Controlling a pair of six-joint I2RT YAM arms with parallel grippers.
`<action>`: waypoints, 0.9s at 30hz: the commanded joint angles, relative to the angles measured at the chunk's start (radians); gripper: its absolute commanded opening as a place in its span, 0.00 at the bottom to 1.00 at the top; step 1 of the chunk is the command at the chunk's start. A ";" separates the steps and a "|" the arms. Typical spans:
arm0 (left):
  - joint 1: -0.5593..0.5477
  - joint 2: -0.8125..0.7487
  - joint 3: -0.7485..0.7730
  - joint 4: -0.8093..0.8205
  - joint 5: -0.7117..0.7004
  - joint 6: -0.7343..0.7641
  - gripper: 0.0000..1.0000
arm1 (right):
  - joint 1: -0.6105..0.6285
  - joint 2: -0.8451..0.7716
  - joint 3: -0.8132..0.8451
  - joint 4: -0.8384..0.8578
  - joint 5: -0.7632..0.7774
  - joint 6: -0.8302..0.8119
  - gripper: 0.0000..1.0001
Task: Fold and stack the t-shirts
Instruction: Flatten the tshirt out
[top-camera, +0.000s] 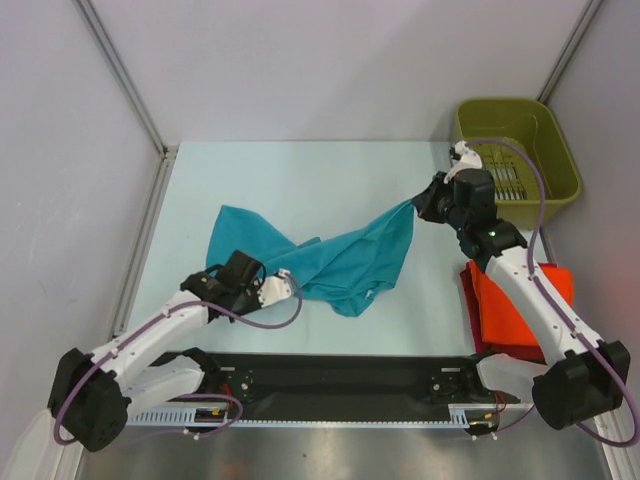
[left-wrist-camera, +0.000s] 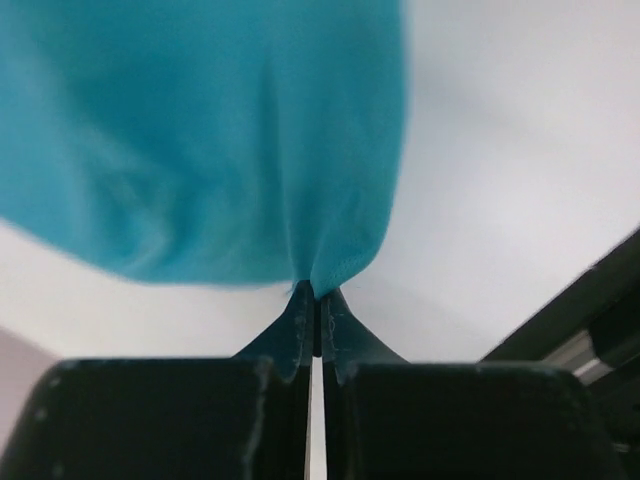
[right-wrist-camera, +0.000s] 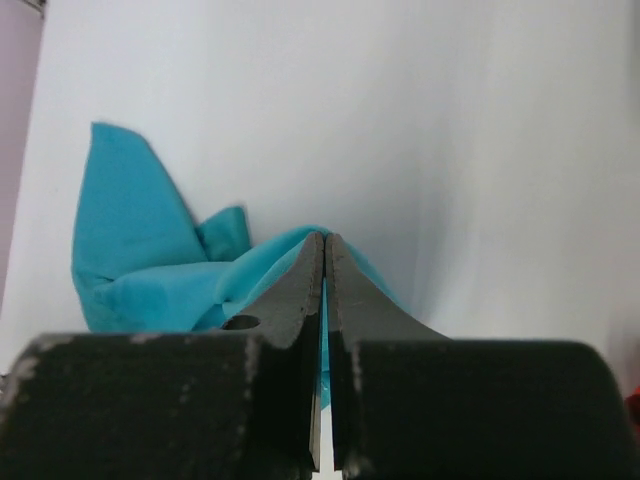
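L fingers (left-wrist-camera: 312, 298) fill the bottom of the L wrist view, pressed tight together w/ a thin pinch of the teal tee (left-wrist-camera: 200, 130) caught at the tips. The cloth fans out from that pinch into a wide, smooth, slightly blurred sheet w/ one crease running straight up from the grip. R fingers (right-wrist-camera: 318, 250) are likewise closed on it, a sliver of teal showing in the slit between them & more cloth bunched just past the tips, one pointed corner sticking up at the L of the R wrist view. From the top cam the tee sits in the middle of the counter (top-camera: 300, 180), drawn out between the 2 arms: L fingers hold its near-L edge, R fingers hold a corner at the far R, where the fabric narrows to a taut point. Betw. the grips it's crumpled & twisted, not flat: a raised flap at the far L, folds thru the middle, a sagging lobe on the near side. Plain teal all over. Orange-red tee (top-camera: 505, 310) lies folded at the R edge of the counter under the R forearm, w/ a dark red tee (top-camera: 470, 305) showing as a strip along its L side. Olive bin (top-camera: 556, 130) sits in the far R corner, just behind the R wrist. Black rail (top-camera: 340, 375) runs along the near edge betw. the arm bases.
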 joint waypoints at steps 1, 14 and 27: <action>0.087 -0.064 0.219 -0.061 -0.040 0.094 0.00 | -0.005 -0.094 0.170 -0.035 0.070 -0.087 0.00; 0.211 -0.144 0.986 -0.207 -0.004 0.201 0.00 | -0.004 -0.347 0.560 -0.205 0.084 -0.262 0.00; 0.211 -0.134 1.363 -0.284 0.083 0.166 0.01 | -0.031 -0.395 0.883 -0.339 -0.017 -0.271 0.00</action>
